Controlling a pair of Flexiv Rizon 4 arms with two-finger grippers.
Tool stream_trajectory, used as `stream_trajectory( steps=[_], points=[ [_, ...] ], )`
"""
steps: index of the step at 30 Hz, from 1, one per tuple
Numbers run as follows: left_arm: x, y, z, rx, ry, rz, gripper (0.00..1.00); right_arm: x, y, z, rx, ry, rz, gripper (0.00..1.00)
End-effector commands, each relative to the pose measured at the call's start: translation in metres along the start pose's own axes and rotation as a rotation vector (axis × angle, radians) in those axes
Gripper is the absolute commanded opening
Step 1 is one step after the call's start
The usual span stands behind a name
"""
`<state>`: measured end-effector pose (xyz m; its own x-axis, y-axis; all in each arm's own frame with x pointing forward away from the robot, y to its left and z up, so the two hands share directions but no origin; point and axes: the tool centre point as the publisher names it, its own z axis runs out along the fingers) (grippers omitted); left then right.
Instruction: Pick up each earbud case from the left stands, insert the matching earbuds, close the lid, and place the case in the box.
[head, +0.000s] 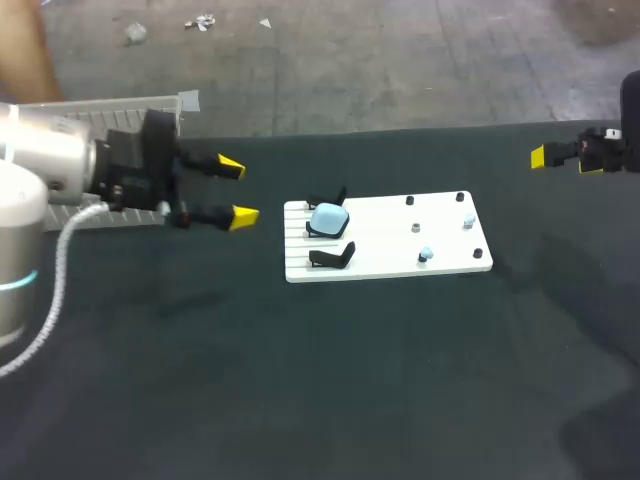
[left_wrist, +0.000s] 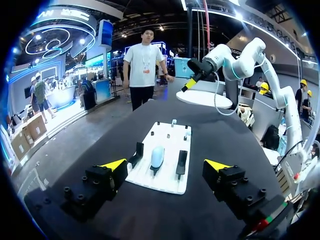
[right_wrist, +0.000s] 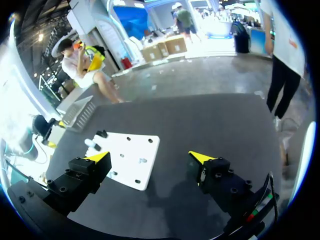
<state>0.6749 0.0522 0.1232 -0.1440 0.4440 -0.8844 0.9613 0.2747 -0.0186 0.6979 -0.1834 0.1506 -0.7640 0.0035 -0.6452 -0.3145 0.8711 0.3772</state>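
A light blue earbud case (head: 328, 219) sits shut on the left part of a white board (head: 390, 262), between two empty black stands (head: 328, 197) (head: 333, 257). Small pale earbuds (head: 468, 221) (head: 424, 255) stand on pegs at the board's right end. My left gripper (head: 235, 190) hovers open just left of the board, holding nothing. In the left wrist view the case (left_wrist: 157, 156) and the stands (left_wrist: 137, 155) (left_wrist: 181, 164) lie just ahead of the open left gripper (left_wrist: 166, 167). My right gripper (head: 560, 160) hangs open at the far right, away from the board (right_wrist: 132, 155), with nothing in the gripper (right_wrist: 150, 159).
A white ribbed box (head: 120, 102) lies at the table's back left, partly hidden behind my left arm; in the right wrist view the box (right_wrist: 77, 111) lies beyond the board. Black pegs (head: 409, 201) dot the board. Dark cloth covers the table.
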Motion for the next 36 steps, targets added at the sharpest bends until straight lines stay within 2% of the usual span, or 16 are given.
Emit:
stream_trajectory(
  steps=[1,9,26,28,29,36],
  points=[
    [0.006,0.000,0.026,-0.009,0.018,0.013,1.00,0.000,-0.001,0.001,-0.003,0.000,-0.001,1.00],
    [0.017,0.004,0.047,0.026,0.028,0.065,1.00,0.000,-0.001,0.001,-0.003,0.000,-0.001,1.00],
    [0.017,0.004,0.047,0.026,0.028,0.065,1.00,0.000,-0.001,0.001,-0.003,0.000,-0.001,1.00],
    [0.020,0.008,0.056,0.030,0.063,0.075,1.00,0.000,-0.001,0.001,-0.003,0.000,-0.001,1.00],
    [0.019,0.010,0.058,0.040,0.044,0.072,1.00,0.000,-0.001,0.001,-0.003,0.000,-0.001,1.00],
    [0.024,0.022,0.077,0.047,0.047,0.060,1.00,0.000,-0.001,0.001,-0.003,0.000,-0.001,1.00]
  ],
)
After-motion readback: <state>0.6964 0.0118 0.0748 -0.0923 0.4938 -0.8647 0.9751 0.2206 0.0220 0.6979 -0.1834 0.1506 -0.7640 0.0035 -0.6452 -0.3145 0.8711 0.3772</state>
